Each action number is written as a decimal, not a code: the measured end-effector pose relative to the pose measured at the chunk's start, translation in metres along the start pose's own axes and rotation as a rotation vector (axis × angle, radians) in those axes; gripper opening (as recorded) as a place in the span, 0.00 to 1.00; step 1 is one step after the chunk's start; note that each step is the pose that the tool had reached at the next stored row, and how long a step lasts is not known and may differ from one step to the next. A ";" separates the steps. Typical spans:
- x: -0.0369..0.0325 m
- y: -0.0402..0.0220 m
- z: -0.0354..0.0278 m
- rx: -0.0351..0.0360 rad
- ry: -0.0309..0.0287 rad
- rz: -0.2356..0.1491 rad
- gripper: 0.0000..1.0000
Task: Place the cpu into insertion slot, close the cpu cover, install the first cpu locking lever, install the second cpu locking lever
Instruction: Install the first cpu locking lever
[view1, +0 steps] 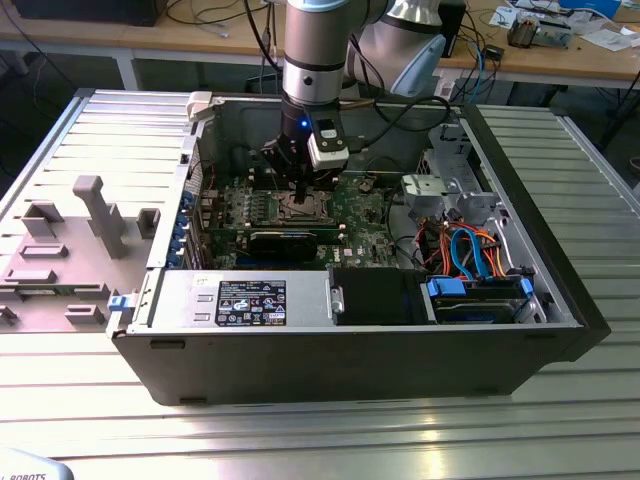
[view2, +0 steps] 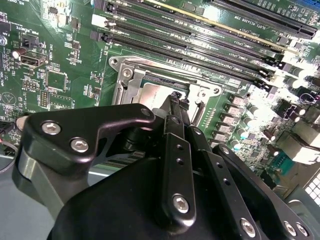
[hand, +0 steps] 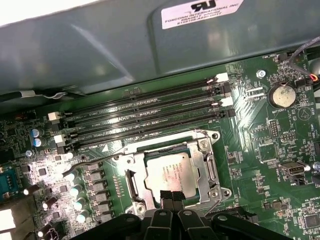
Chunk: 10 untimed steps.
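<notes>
Now the gripper (hand: 172, 196) sits closed, seemingly touching the cpu cover (hand: 207, 165); cpu (hand: 172, 172) seated.

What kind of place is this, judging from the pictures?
Probably a robotics lab or test workshop: an open computer case sits on a ribbed metal table, a robot arm's gripper reaches down to its green circuit board, and a cluttered wooden workbench stands behind.

Robotics laboratory or workshop: an opened computer case (view1: 350, 330) lies on a ribbed aluminium table (view1: 330, 430); cluttered wooden workbenches (view1: 560, 55) with cables (view1: 210, 15) stand behind.
</notes>
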<state>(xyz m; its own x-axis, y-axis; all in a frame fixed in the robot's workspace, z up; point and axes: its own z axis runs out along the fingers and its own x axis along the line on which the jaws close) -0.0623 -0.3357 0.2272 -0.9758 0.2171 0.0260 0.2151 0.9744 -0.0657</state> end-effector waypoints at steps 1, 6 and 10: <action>0.0000 0.0000 0.0000 0.0001 -0.0001 -0.001 0.11; 0.0000 0.0000 0.0001 0.0003 -0.0006 -0.009 0.11; 0.0000 0.0000 0.0001 0.0003 -0.0008 -0.012 0.11</action>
<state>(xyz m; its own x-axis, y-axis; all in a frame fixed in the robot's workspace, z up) -0.0623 -0.3358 0.2271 -0.9784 0.2053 0.0260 0.2032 0.9769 -0.0657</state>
